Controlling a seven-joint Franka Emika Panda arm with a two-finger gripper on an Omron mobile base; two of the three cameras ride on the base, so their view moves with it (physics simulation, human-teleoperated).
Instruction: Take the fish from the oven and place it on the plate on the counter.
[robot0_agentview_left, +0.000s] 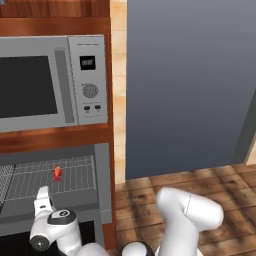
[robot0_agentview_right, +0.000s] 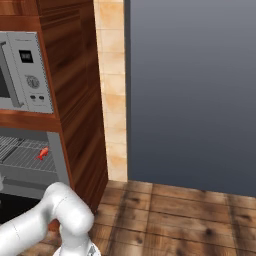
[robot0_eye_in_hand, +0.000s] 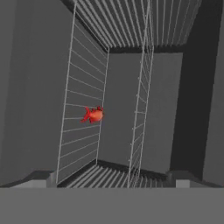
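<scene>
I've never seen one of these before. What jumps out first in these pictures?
The little red-orange fish catches the eye first, lying on the wire rack inside the open oven, bright against all that grey. Above it sits a silver microwave in the wooden cabinet, and the white robot arm fills the foreground.

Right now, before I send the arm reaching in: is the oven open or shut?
Open. The oven cavity is exposed, and the fish lies on its wire rack with nothing in front.
</scene>
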